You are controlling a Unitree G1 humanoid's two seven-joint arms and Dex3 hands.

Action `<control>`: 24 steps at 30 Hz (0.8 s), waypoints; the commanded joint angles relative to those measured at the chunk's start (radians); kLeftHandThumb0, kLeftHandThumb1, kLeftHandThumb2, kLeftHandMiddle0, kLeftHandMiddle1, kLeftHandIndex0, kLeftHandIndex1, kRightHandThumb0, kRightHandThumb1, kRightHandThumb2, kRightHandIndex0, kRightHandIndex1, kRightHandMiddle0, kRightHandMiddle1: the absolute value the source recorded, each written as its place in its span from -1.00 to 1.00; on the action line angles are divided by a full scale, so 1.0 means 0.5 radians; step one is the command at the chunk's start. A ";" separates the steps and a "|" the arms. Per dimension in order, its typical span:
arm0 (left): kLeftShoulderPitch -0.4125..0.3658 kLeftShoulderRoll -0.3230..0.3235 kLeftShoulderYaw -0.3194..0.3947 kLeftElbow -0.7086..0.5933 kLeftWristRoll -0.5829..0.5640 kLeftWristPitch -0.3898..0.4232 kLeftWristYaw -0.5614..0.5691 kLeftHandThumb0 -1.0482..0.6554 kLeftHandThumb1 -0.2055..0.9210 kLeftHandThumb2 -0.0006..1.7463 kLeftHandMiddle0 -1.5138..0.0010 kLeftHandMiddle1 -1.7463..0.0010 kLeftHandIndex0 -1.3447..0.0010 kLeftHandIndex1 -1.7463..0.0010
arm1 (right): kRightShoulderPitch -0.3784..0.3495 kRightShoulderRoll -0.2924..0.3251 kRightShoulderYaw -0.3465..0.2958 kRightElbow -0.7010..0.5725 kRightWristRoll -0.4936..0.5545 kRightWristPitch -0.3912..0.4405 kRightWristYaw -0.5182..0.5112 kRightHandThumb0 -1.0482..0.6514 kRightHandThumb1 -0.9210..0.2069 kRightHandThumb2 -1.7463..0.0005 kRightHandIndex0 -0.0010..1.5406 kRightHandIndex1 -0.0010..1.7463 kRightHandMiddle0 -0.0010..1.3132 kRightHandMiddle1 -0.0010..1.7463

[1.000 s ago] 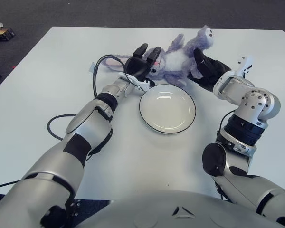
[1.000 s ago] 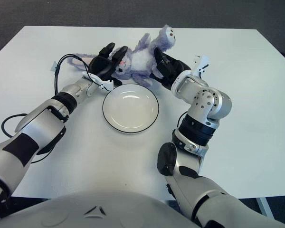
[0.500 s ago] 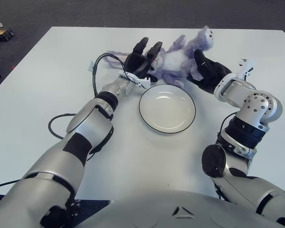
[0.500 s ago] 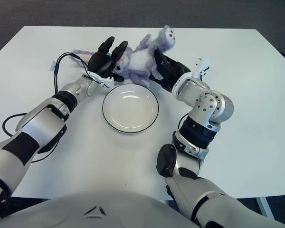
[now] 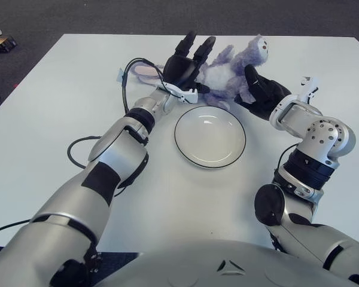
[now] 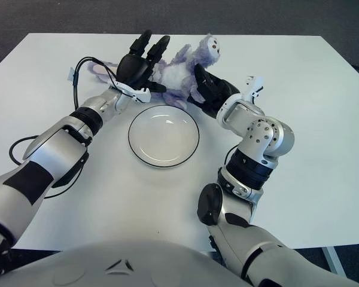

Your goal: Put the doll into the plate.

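Light is bright and even, seemingly from overhead, and the white bench (image 5: 60,119) reads almost shadowless. The only clear shadows are thin soft ones hugging the underside of the left forearm and the cable (image 5: 78,156) beside it. Just below the left hand (image 5: 182,63), the plate (image 5: 210,136) carries a small pale glare patch on its far inner slope. The right arm's glossy shells show soft highlights below the right hand (image 5: 260,89). Focus holds across the bench; the dark floor (image 5: 167,15) beyond both hands looks dim and perhaps slightly soft. Bench edges splay outward toward the near corners, a wide-angle stretch.
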 commanded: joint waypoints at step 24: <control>-0.218 0.053 0.079 0.035 -0.132 -0.055 -1.139 -0.88 0.91 -1.00 0.83 1.00 0.67 1.00 | 0.097 0.003 0.036 -0.157 0.045 -0.038 0.082 0.42 -0.45 0.28 0.12 1.00 0.00 1.00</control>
